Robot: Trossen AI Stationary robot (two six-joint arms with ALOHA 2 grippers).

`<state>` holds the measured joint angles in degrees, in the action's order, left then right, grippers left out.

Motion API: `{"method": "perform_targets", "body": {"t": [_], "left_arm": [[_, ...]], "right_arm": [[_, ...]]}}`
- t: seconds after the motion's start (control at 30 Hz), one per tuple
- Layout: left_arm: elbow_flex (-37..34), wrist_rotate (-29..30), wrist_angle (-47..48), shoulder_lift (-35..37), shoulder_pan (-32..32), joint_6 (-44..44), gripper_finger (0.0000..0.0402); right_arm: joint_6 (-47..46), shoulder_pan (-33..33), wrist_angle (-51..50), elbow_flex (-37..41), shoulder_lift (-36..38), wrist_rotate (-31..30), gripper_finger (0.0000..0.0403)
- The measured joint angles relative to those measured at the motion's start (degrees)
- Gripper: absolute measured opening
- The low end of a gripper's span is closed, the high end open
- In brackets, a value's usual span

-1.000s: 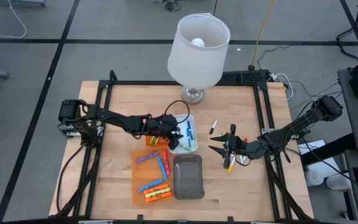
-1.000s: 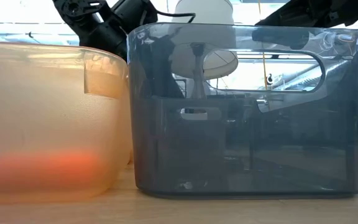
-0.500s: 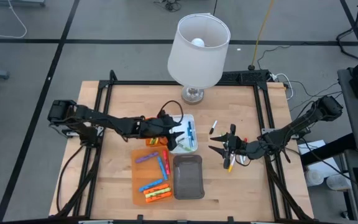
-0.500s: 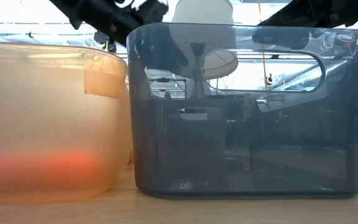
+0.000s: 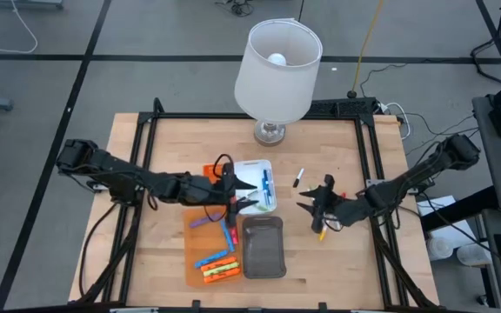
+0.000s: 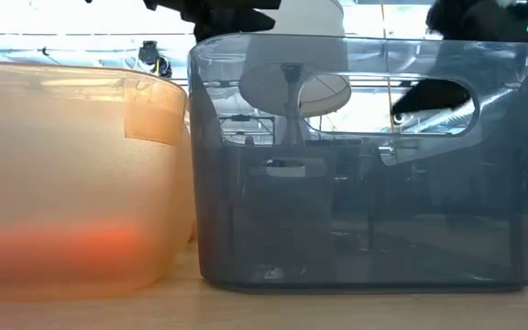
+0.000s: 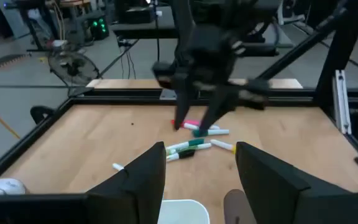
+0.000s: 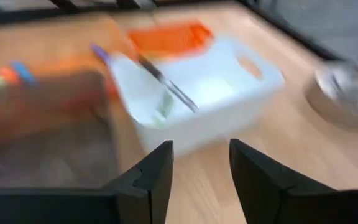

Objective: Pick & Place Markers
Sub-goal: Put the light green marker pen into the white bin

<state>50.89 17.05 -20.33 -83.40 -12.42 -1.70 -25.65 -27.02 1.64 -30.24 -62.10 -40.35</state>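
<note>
Several coloured markers lie in the orange tray (image 5: 191,261); a blue one (image 5: 266,184) lies in the white tray (image 5: 272,206). A few loose markers (image 7: 194,144) lie on the wood at the right, among them a black-and-white one (image 5: 298,178) and a yellow one (image 5: 322,231). My left gripper (image 5: 249,193) is open and empty, over the spot where the white, orange and grey trays meet. My right gripper (image 5: 307,209) is open and empty well above the loose markers. In the left wrist view the right gripper (image 7: 197,121) stands over them, fingers pointing down.
The grey tray (image 5: 263,246) sits next to the orange one and fills the low view (image 6: 365,165). A lamp with a white shade (image 5: 277,69) stands at the table's far edge. Black frame rails run along the table's sides. Bare wood lies at the near right (image 5: 337,261).
My left gripper has risen from behind the trays, going out of the low view's top, and has drawn a little toward the near edge. My right gripper has come lower and now shows as a dark shape behind the grey tray in the low view.
</note>
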Motion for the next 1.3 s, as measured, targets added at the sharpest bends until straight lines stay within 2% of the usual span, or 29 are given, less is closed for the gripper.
{"method": "perform_targets", "body": {"t": [0.1, 0.27, 0.37, 0.43, 0.63, 0.97, 1.3], "left_arm": [[0.0, 0.03, 0.27, -0.11, -0.2, 0.31, 0.02], [0.0, 0.03, 0.74, -0.15, 0.27, 0.05, 0.02], [0.0, 0.05, 1.29, -0.22, 0.49, -0.33, 0.02], [0.0, 0.07, 1.62, -0.22, 0.5, -0.41, 0.02], [0.0, 0.05, 2.09, -0.24, 0.41, -0.85, 0.02], [-0.02, 0.06, 2.14, -0.24, 0.46, -1.06, 0.02], [-0.02, 0.05, 2.13, -0.26, 0.46, -1.39, 0.02]], "right_arm": [[-7.58, 1.91, -7.47, -0.02, -1.07, 2.46, 0.0137], [-20.66, 6.02, -25.49, -3.85, -5.14, 15.23, 0.0134], [-26.42, 6.31, -32.34, -5.95, -8.18, 22.7, 0.0134], [-28.78, 6.17, -34.5, -6.37, -9.67, 25.5, 0.0134], [-30.66, 6.54, -35.99, -6.45, -12.03, 27.01, 0.0134], [-27.31, 8.48, -36.23, -6.27, -14.65, 26.87, 0.0134], [-26.13, 12.22, -35.71, -2.39, -15.16, 26.82, 0.0134]]}}
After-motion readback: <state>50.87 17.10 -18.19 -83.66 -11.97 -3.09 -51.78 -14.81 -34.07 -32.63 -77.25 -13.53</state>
